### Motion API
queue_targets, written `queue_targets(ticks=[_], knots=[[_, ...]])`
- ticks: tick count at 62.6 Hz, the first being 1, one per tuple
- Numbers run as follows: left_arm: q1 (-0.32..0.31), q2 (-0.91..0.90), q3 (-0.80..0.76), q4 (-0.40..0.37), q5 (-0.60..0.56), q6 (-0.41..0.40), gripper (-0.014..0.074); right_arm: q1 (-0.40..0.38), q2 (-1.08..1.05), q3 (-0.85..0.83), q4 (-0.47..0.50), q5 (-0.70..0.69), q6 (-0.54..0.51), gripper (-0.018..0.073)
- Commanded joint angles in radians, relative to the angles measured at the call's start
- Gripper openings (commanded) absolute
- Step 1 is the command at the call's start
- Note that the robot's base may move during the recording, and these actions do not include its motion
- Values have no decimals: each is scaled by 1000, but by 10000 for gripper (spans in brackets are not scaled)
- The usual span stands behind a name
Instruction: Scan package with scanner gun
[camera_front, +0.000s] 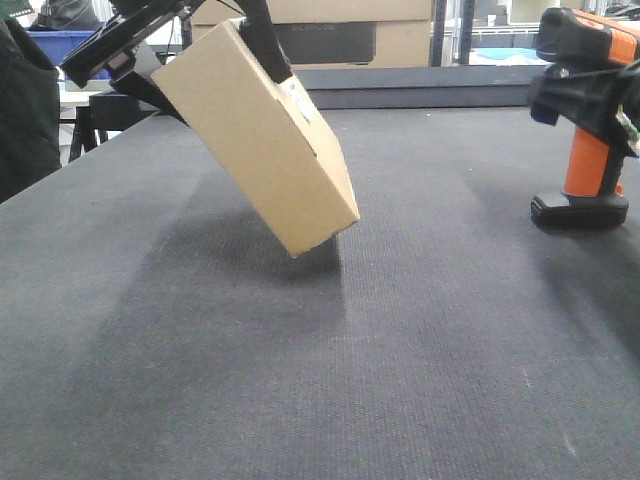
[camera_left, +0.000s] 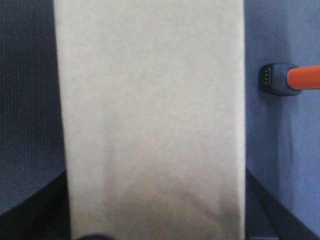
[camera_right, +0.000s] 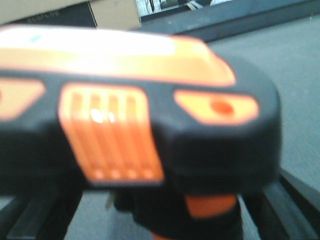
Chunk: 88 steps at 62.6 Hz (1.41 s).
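1. In the front view the left gripper (camera_front: 210, 65) is clamped on the package (camera_front: 255, 140) near the desk's (camera_front: 300, 380) far left corner. One black finger (camera_front: 268, 45) lies over the upper narrow side.
2. The package hangs tilted, its lowest corner just above or on the desk; I cannot tell which.
3. A small white label (camera_front: 297, 98) sits on the narrow side by that finger; its print is too small to read.
4. The scanner gun (camera_front: 590, 130) stands upright on its black base at the desk's right edge. The right gripper (camera_front: 585, 110) is around its neck; whether it squeezes I cannot tell.
5. A large cardboard box (camera_front: 400, 30) behind the far edge bears a dark panel, its writing illegible.
6. In the left wrist view the package's (camera_left: 150, 115) plain face fills the middle. The scanner gun's (camera_left: 285, 79) base and handle show at the right.
7. In the right wrist view the scanner gun's (camera_right: 150, 125) blurred head fills the picture, and dark fingers (camera_right: 295, 200) flank the handle below.
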<state>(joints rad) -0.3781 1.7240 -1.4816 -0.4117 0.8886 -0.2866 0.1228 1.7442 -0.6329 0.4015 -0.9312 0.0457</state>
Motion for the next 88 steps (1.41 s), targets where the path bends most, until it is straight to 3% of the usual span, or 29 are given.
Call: queue_targets(ticks=[1,43,49,64,73,88], knots=[[-7,-7,-3,-10,-14,6,-111,-3,0,-6,5,-24,1,559],[-7,-7,-3,-10,-14,6,-111,-23,13,-6,-5,-35,1,544],[-7,-7,-3,-10,-14,6,-111,-23,13,-6,-5,-33,1,424],[-7,-7,-3,-14,-14,6,-111,-23,13,-6,-5,-18,1,-159],[-7,-7,-3,-23,-16,6,-111,-23,8,-6,-12,-18,-21,-160],[-7,-7,-3,-23,-25,6,-111,-1,-82,-6,-83,-18,-417,-160]])
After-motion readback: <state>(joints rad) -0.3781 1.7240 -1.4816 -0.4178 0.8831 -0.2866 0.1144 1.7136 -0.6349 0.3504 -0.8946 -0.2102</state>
